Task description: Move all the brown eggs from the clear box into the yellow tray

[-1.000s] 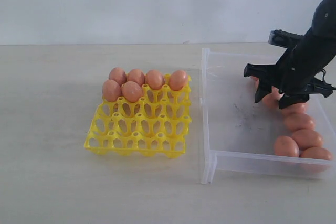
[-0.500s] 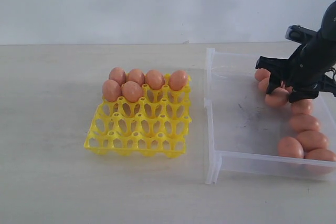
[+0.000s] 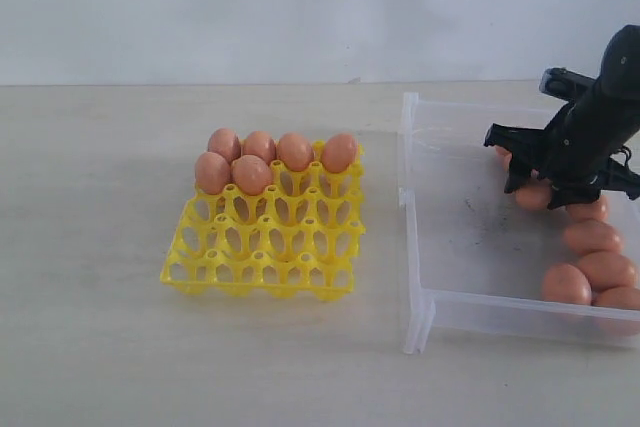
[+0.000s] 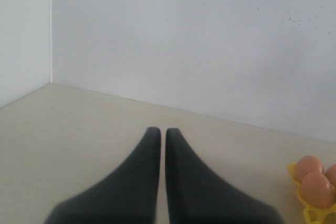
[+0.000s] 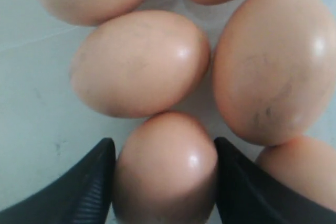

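The yellow tray [image 3: 262, 247] stands left of centre with several brown eggs [image 3: 252, 173] in its far cups. The clear box [image 3: 412, 207] lies to its right, and more brown eggs [image 3: 592, 237] line its right side. My right gripper [image 3: 545, 185] is down inside the box among them. In the right wrist view its fingers flank one brown egg [image 5: 165, 166], which touches its neighbours [image 5: 139, 61]. My left gripper [image 4: 158, 132] is shut and empty over bare table, with the tray's corner [image 4: 314, 214] and three eggs [image 4: 315, 188] off to one side.
The box's left wall stands between the eggs and the tray. A pale wall [image 3: 300, 7] runs behind the table. Bare tabletop [image 3: 90, 197] lies left of the tray.
My right gripper moved right and down into the box until its fingers flank one egg. The box slid slightly to the right. The tray and its eggs stayed still.
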{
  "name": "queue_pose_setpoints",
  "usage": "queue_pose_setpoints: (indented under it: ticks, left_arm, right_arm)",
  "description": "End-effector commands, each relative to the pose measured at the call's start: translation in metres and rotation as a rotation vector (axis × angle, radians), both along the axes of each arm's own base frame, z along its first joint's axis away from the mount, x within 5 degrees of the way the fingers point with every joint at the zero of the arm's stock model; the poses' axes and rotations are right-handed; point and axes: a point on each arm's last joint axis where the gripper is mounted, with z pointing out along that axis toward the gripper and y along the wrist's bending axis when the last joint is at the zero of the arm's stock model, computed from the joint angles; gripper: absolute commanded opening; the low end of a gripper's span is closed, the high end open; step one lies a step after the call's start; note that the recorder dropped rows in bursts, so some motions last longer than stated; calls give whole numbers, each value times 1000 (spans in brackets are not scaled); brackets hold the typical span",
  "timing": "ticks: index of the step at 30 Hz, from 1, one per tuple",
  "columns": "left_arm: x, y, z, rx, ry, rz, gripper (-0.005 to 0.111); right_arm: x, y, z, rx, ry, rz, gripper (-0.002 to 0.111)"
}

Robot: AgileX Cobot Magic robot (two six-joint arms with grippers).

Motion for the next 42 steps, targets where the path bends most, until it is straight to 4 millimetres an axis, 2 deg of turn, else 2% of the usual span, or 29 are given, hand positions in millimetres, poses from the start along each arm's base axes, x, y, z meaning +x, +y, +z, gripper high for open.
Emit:
queue_pose_setpoints:
  ticks: [1,3,7,10,14,15,16,17,18,19,21,22,27,29,32,38,42]
  left_arm:
    - [0,0,1,-14,-18,2,4]
    - [0,0,1,-14,-18,2,4]
    - [0,0,1,-14,-18,2,4]
    - [0,0,1,-14,-18,2,4]
    - [0,0,1,-14,-18,2,4]
    - [0,0,1,-14,-18,2,4]
    - [0,0,1,-14,-18,2,4]
    - [0,0,1,-14,-18,2,4]
    - [0,0,1,-14,-18,2,4]
    - [0,0,1,-14,-18,2,4]
    - [0,0,1,-14,-18,2,4]
    - [0,0,1,-14,-18,2,4]
    - [0,0,1,-14,-18,2,4]
    - [0,0,1,-14,-18,2,4]
    - [0,0,1,-14,-18,2,4]
    - [0,0,1,-14,-18,2,4]
    - [0,0,1,-14,-18,2,4]
  right_arm:
    - [3,-5,-1,-24,-24,14,48]
    - [3,-5,-1,-34,-29,40,36]
    - [5,-3,0,-94,-71,189,0]
    - [9,2,1,-160,-151,326,0]
    - [7,9,-4,-219,-379,320,0]
    - [-5,14,-11,-256,-531,303,0]
    - [-9,16,-13,-267,-599,291,0]
    - [-24,15,-16,-285,-764,247,0]
    - [-29,15,-15,-268,-856,225,0]
    - [-45,14,-12,-216,-1025,195,0]
    - [-62,15,-7,-113,-1179,198,0]
    - [-66,18,-9,-74,-1165,219,0]
    - [-70,45,-6,149,-1164,451,0]
    - [-67,64,1,231,-1184,591,0]
    - [-66,103,14,308,-1237,731,0]
    - [-66,156,25,432,-1276,815,0]
    - [-60,184,19,490,-1243,839,0]
